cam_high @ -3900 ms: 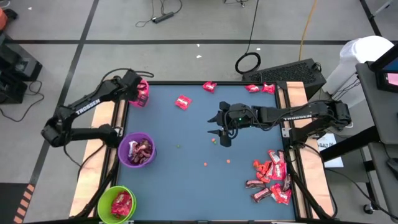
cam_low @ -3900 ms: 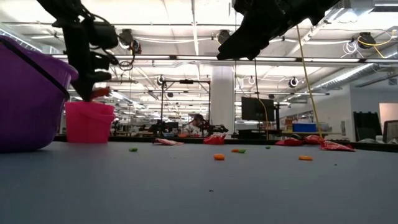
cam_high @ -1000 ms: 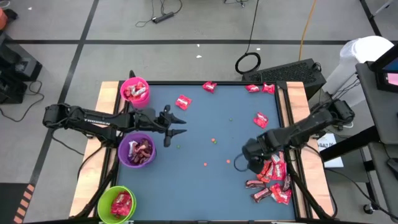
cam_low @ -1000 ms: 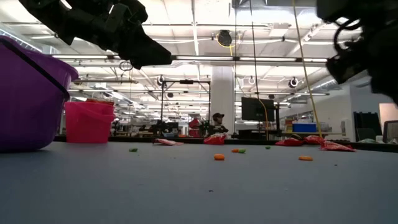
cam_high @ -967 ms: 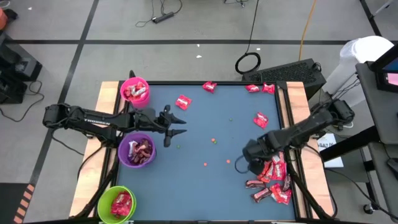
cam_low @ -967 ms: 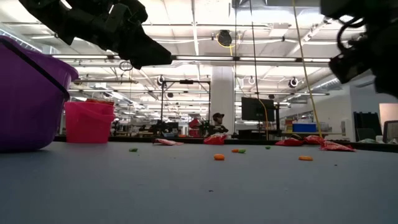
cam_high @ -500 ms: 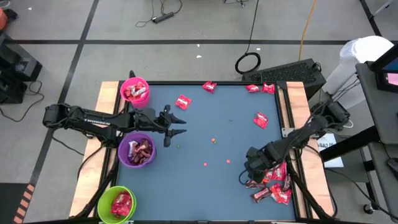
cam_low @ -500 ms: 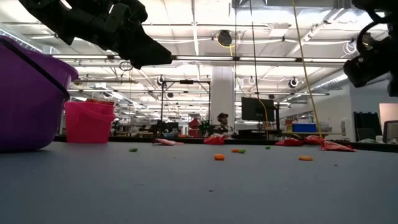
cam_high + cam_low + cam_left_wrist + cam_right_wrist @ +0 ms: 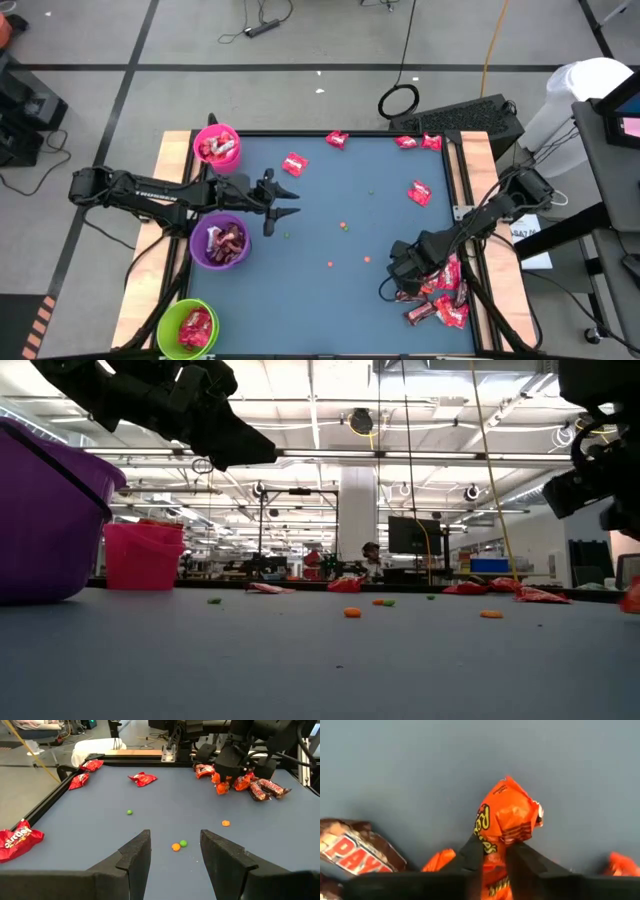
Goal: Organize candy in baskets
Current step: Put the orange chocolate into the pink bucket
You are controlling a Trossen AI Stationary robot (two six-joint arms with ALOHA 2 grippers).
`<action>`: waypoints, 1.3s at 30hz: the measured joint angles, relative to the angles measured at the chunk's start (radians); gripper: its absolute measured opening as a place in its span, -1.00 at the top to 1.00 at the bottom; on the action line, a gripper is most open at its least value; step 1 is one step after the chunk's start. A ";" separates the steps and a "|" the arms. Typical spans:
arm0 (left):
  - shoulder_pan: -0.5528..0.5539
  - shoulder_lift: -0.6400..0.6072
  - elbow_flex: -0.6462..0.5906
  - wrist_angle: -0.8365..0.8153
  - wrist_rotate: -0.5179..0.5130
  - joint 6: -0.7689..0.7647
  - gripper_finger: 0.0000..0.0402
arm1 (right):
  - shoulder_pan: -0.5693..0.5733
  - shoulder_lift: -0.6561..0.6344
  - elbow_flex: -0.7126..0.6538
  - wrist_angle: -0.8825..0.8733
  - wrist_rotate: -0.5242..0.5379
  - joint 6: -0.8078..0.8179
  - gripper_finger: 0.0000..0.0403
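The right end effector [image 9: 495, 854] is clamped on an orange wrapped candy [image 9: 507, 820], its two fingers pinching only the lower part of the wrapper, at the left edge of the candy pile [image 9: 440, 285] on the near right of the table [image 9: 330, 220]. The grip looks shallow to me, so the slippery wrapper may slide out during transport, and the fingers may also drag a neighbouring brown piece [image 9: 357, 849] out of the pile. The left end effector [image 9: 172, 852] hangs with fingers apart over the left side of the table, just beside the purple basket [image 9: 222, 242], between the pink basket [image 9: 216, 146] at the far left and the green basket [image 9: 190, 326] at the near left. All three baskets are well apart from the pile, so the carry is long and could cross the waiting left arm.
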 joint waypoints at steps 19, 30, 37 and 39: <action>-0.008 0.051 0.001 0.086 -0.005 -0.027 0.12 | -0.177 0.004 0.028 0.733 0.646 -0.813 0.89; -0.019 0.202 0.001 0.302 0.016 -0.135 0.12 | -0.334 0.107 0.016 1.232 0.636 -1.241 0.89; -0.019 0.215 0.001 0.305 0.016 -0.159 0.12 | -0.384 0.160 0.016 1.457 0.632 -1.358 0.89; -0.019 0.216 0.001 0.310 0.017 -0.158 0.12 | -0.392 0.170 0.016 1.480 0.619 -1.360 0.89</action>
